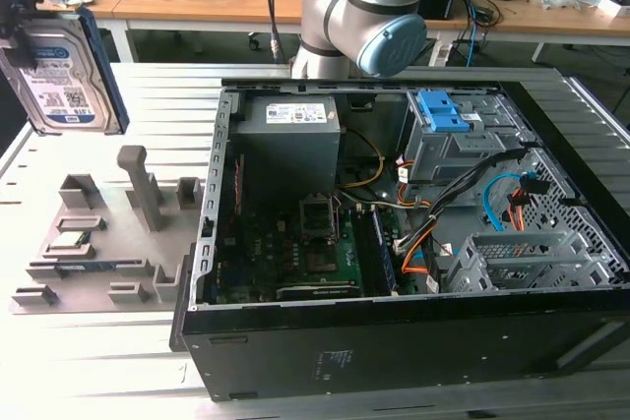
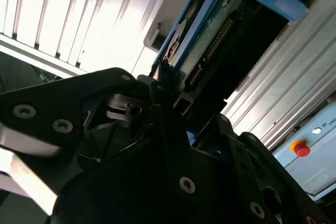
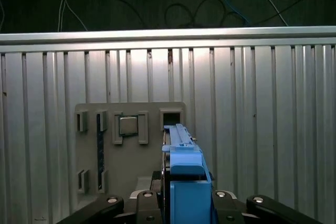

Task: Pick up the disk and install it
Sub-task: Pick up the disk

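Note:
The disk (image 1: 59, 71) hangs upright in the air above the slatted table at the exterior view's left, its white-and-blue label facing the camera and a blue carrier frame along its edge. My gripper (image 1: 24, 29) is shut on it from above. In the first wrist view the disk (image 3: 183, 174) is edge-on between my fingers (image 3: 144, 199), high over the grey fixture tray (image 3: 131, 129). The second wrist view looks along the disk's connector end (image 2: 218, 40), with the gripper (image 2: 170, 108) clamped on its sides.
An open computer case (image 1: 212, 243) fills the table's middle and the exterior view's right, with a blue bracket on a grey cage (image 1: 448, 120) inside. The grey fixture tray (image 1: 98, 272) carries an upright post (image 1: 143, 184) and a small chip (image 1: 69, 240). Desks stand behind.

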